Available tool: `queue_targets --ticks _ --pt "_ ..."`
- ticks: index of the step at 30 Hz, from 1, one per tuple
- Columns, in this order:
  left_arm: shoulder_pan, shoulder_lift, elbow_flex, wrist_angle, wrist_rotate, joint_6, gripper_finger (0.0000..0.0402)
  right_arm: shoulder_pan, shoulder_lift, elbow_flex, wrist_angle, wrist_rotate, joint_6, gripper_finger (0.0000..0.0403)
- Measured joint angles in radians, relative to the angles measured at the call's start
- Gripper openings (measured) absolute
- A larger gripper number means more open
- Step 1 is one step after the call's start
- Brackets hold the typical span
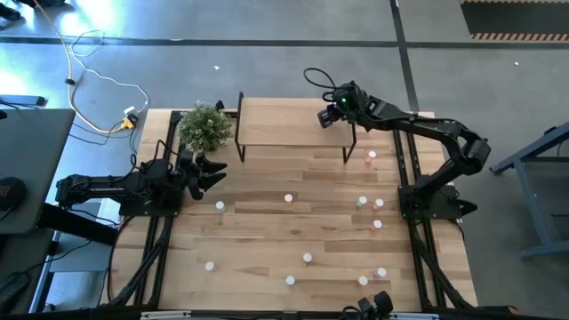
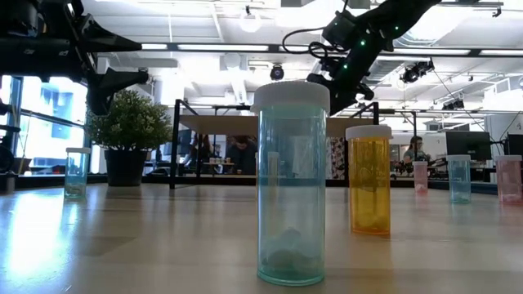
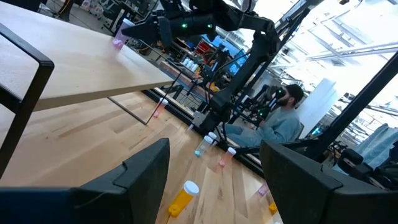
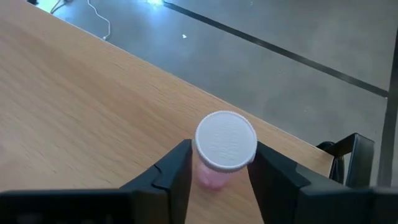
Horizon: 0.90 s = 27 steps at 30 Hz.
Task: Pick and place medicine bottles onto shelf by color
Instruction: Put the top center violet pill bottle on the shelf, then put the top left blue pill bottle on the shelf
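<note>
- Shelf [image 4: 93, 118]: pale matt wood, fine grain.
- Bottle [image 4: 219, 155]: translucent pink plastic, white matt cap.
- Worktop [image 1: 267, 231]: slatted light wood.
- Right claw [image 4: 217, 177]: matt black plastic.

You have: bushy green potted plant in dark pot [image 1: 205, 127] at table's back left | white cable with yellow plug [image 1: 130, 116] on grey floor | seated person in grey top [image 3: 277, 122] beyond table

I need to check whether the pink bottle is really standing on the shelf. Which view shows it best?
The right wrist view: the pink bottle stands upright on the shelf between the right hand's fingers. The left wrist view shows it small and far off; in the high and low views the arm hides it.
</note>
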Motion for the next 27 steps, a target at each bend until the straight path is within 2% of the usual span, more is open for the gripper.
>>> queue_targets --ticks 13,20,27 --pt "0.000 0.000 0.000 0.000 0.000 0.000 0.0239 0.000 0.000 0.000 0.006 0.004 0.016 0.0229" --pt "0.000 0.000 0.000 0.000 0.000 0.000 0.0239 0.000 0.000 0.004 0.004 0.004 0.027 0.0239" --pt "0.000 0.000 0.000 -0.001 0.000 0.015 0.0239 -0.002 0.000 0.092 -0.023 0.009 -0.009 0.0239"
